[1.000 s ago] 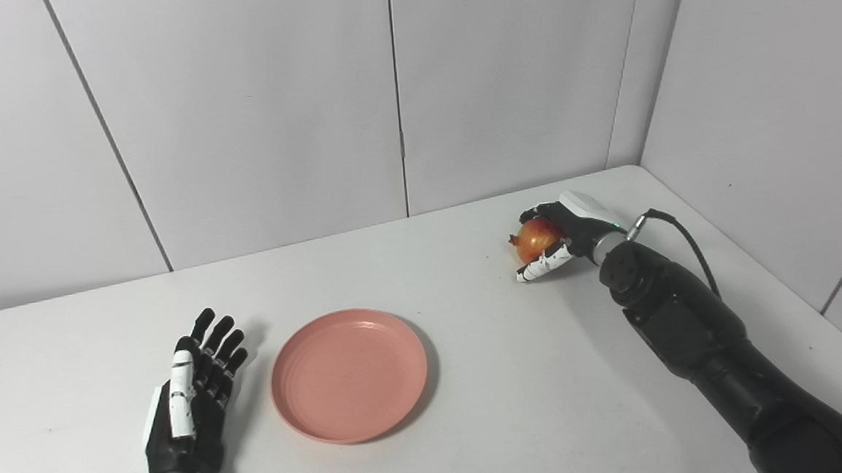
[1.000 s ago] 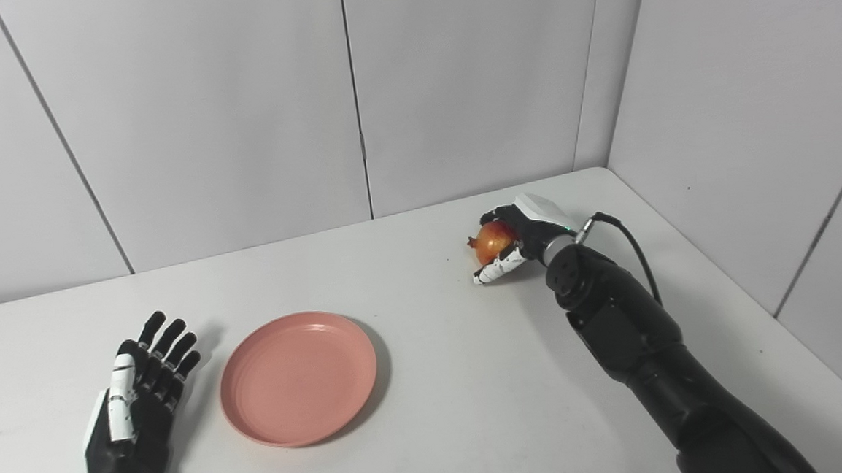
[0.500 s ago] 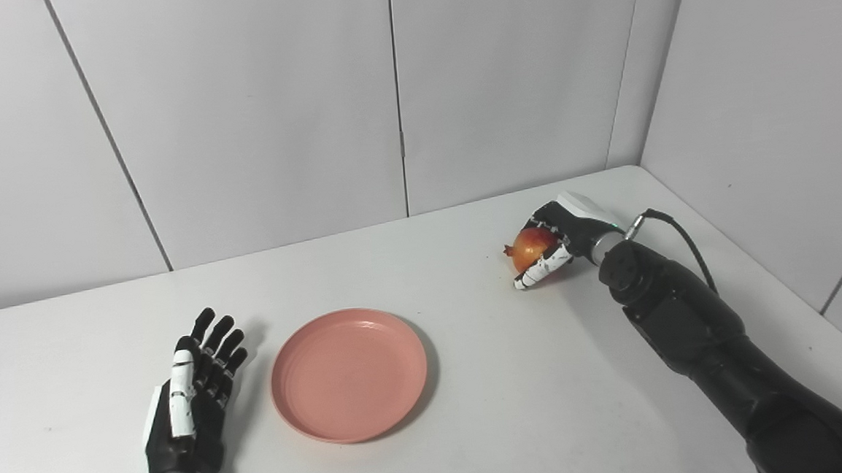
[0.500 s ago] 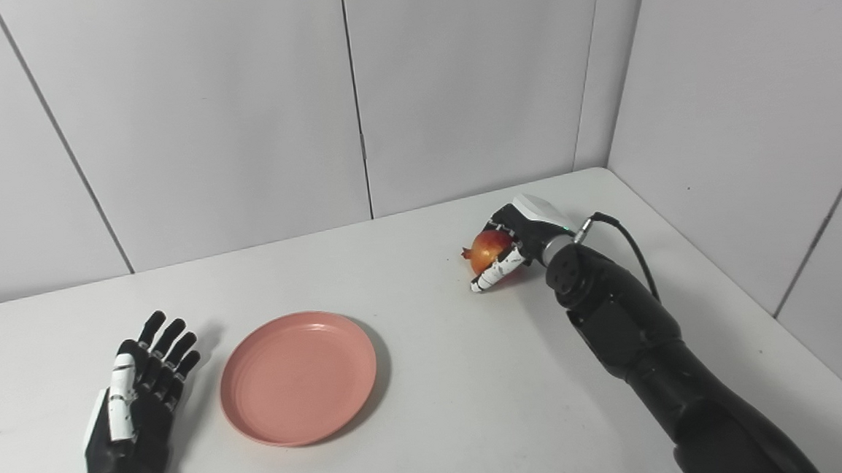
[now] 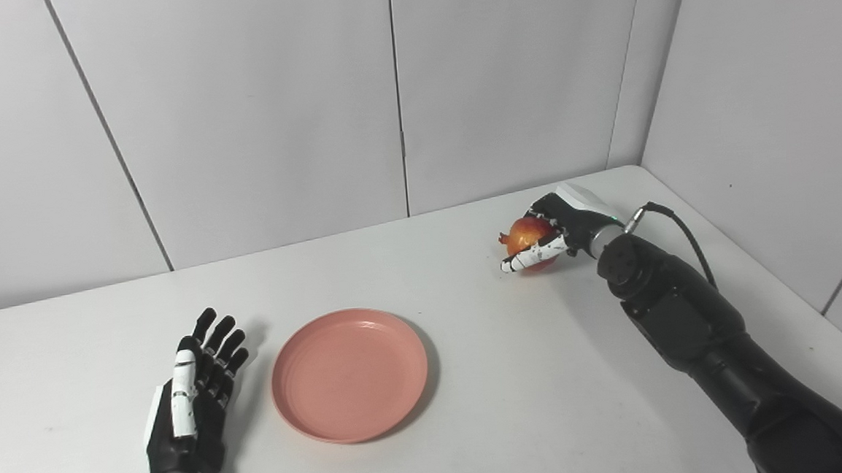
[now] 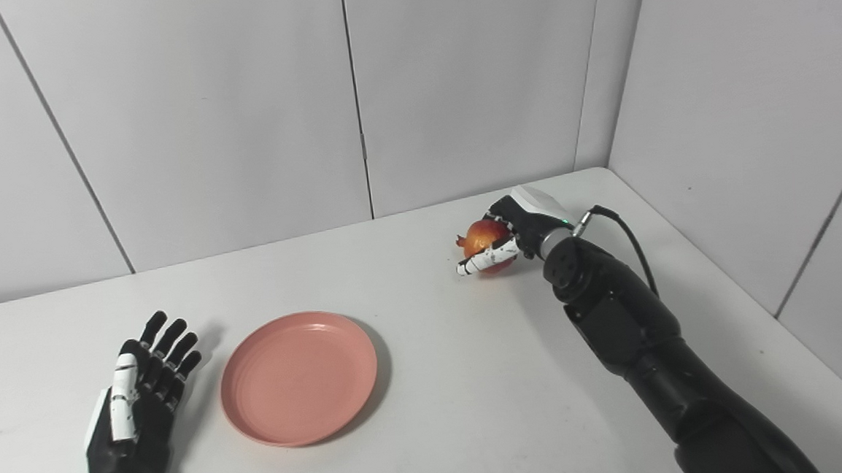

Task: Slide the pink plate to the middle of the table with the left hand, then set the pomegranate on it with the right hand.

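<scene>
The pink plate (image 5: 349, 375) lies flat on the white table (image 5: 518, 391), left of the middle. My left hand (image 5: 190, 404) rests on the table just left of the plate, open, fingers apart, not touching it. My right hand (image 5: 556, 232) is at the far right of the table, shut on the red-orange pomegranate (image 5: 525, 236), which it holds a little above the tabletop. The pomegranate also shows in the right eye view (image 6: 481, 240), with fingers and thumb wrapped around it.
White wall panels stand close behind the table and along its right side, meeting in a corner (image 5: 636, 165). A black cable (image 5: 676, 224) loops from my right wrist. The table's right edge (image 6: 800, 345) runs near my right forearm.
My right hand has lifted the pomegranate off the table and moved it slightly left and up. The plate and my left hand have not moved.
</scene>
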Robot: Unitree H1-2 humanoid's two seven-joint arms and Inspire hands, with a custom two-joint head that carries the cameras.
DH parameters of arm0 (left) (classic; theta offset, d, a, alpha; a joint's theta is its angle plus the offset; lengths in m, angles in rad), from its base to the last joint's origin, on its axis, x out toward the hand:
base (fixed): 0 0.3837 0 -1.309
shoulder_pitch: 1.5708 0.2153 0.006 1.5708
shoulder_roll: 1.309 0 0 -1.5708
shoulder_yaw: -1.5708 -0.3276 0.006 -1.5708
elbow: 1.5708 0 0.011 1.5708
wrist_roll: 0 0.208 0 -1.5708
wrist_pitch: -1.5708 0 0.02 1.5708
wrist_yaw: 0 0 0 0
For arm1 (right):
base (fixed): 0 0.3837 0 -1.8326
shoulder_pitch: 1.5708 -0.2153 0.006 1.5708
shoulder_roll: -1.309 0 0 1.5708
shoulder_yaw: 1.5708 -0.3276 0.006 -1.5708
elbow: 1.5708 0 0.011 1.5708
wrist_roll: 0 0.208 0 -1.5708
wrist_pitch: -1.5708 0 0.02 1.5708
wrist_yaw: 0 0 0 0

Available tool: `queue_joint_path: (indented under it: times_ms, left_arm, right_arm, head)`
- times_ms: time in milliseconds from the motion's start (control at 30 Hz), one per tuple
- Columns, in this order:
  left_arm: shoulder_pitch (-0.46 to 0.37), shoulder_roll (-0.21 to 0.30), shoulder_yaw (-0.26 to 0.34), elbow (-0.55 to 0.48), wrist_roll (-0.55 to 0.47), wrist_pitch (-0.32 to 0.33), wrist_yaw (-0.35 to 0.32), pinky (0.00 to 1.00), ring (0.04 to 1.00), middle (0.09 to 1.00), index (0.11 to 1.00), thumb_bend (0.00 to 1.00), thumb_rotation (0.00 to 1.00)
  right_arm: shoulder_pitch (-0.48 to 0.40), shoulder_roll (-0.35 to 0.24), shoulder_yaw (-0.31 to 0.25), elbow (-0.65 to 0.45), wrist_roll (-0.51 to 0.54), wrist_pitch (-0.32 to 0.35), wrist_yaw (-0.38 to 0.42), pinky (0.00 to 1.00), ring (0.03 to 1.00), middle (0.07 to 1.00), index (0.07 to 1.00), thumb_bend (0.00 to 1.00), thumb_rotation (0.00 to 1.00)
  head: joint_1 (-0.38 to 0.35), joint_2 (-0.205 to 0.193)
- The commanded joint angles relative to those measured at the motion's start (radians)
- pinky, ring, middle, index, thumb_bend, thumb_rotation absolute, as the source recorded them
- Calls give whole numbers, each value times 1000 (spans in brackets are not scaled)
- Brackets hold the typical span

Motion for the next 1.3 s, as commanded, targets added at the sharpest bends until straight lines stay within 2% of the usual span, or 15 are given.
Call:
queue_joint_path:
  times_ms: [0, 133, 233, 333, 433, 567, 633, 767, 967, 1100, 1133, 1267]
  left_arm:
    - [18, -9, -8, 28, 15, 34, 14, 920, 915, 922, 921, 411, 1000]
    - [18, -17, -12, 20, 24, 42, 27, 916, 912, 920, 920, 406, 1000]
    - [19, -22, -16, 17, 35, 44, 35, 910, 910, 919, 916, 403, 1000]
    - [18, -29, -20, 15, 49, 42, 41, 909, 910, 919, 915, 399, 1000]
    - [18, -34, -27, 15, 66, 42, 49, 905, 909, 917, 914, 406, 1000]
    - [18, -38, -36, 14, 84, 39, 57, 907, 915, 923, 918, 406, 1000]
    - [18, -39, -40, 15, 90, 35, 61, 908, 914, 925, 921, 411, 1000]
    - [16, -47, -46, 17, 110, 23, 77, 899, 904, 915, 911, 421, 1000]
    - [11, -61, -53, 23, 145, 7, 104, 884, 897, 909, 901, 434, 1000]
    - [5, -74, -51, 36, 154, -4, 115, 893, 901, 911, 902, 428, 1000]
    - [4, -77, -51, 38, 156, -7, 118, 899, 906, 914, 907, 423, 1000]
    - [1, -96, -50, 42, 179, -24, 151, 896, 911, 919, 916, 421, 1000]
  right_arm:
    - [-32, -21, -23, -62, 6, -1, -10, 165, 227, 318, 399, 385, 316]
    - [-18, -17, -25, -133, 7, -2, 4, 173, 238, 329, 422, 383, 326]
    - [-10, -11, -27, -183, 15, -4, 18, 171, 236, 328, 390, 378, 327]
    - [-6, 4, -24, -249, 14, 9, 31, 169, 234, 327, 381, 385, 297]
    - [-3, 22, -13, -316, 6, 19, 42, 166, 227, 319, 376, 396, 224]
    - [-1, 47, 6, -379, -1, 19, 59, 158, 221, 312, 373, 393, 200]
    - [-3, 65, 15, -411, 1, 23, 73, 220, 282, 367, 425, 381, 198]
    - [-6, 104, 30, -455, -9, 37, 93, 233, 288, 372, 424, 387, 192]
    - [-13, 159, 60, -480, -19, 19, 106, 161, 221, 309, 385, 387, 172]
    - [-13, 189, 91, -485, -59, 14, 93, 151, 216, 308, 397, 402, 205]
    - [-12, 196, 99, -483, -67, 7, 91, 169, 234, 323, 404, 402, 255]
    - [-7, 212, 121, -482, -84, -9, 95, 202, 273, 357, 430, 395, 312]
  head:
    - [7, 0]
    - [20, 0]
    - [27, 2]
    - [51, 4]
    - [59, 5]
    - [82, 10]
    - [93, 12]
    - [113, 17]
    - [147, 28]
    - [174, 34]
    - [182, 36]
    - [226, 42]
